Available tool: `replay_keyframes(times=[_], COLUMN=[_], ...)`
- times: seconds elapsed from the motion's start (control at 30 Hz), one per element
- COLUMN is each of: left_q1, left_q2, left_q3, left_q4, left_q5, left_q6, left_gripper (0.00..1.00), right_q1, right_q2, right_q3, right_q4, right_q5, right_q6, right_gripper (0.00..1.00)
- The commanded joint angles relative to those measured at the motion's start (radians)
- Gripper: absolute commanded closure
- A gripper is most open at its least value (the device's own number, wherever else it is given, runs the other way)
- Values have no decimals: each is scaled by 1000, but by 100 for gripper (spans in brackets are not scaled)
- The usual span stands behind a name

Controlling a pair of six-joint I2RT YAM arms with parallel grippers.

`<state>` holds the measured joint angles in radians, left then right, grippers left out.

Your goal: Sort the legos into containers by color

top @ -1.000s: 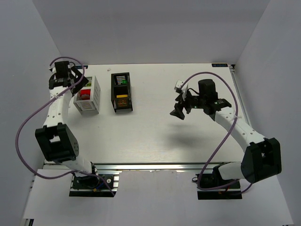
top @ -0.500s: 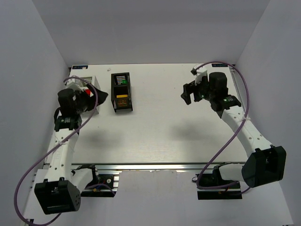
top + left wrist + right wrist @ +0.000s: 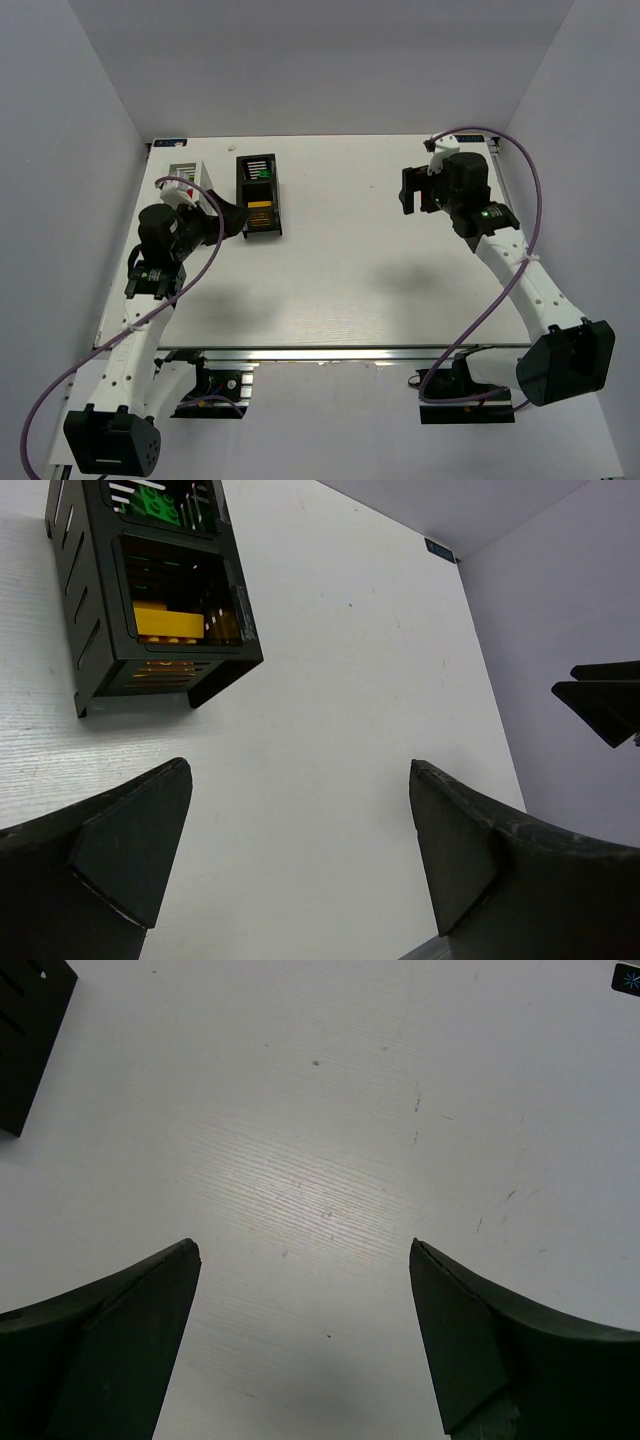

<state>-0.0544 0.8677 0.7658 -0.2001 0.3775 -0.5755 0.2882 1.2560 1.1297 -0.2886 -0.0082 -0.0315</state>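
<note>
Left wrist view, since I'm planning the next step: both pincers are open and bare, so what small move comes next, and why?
Probably pull the left pincer and right pincer back to rest. Both hold nothing, no loose brick shows on the table, and the black bin has green bricks in its far compartment and yellow bricks in the near one.

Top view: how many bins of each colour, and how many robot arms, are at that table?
White bin: 1
Black bin: 1
Arms: 2 (left arm, right arm)
Total: 4
</note>
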Motion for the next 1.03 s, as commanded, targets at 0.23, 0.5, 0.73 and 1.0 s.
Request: replay_keyframes(times=[0.23, 0.5, 0.73, 1.0], left_q1=[-2, -2, -2, -2], left_q2=[-41, -62, -78, -88], left_q3=[13, -6, -6, -14], left_q4=[-30, -33, -50, -53], left_q5=[-9, -15, -26, -35], left_q6=[12, 9, 9, 8], left_gripper=[2, 2, 2, 2], right_q1=[-4, -3, -3, -4], right_q2=[-44, -43, -44, -67], right_q3=[-45, -56, -62, -113], right_q4=[2, 12, 22, 69], right_q5=[-11, -44, -58, -61], right_q6=[18, 7, 10, 12], right_gripper=[11, 11, 11, 11])
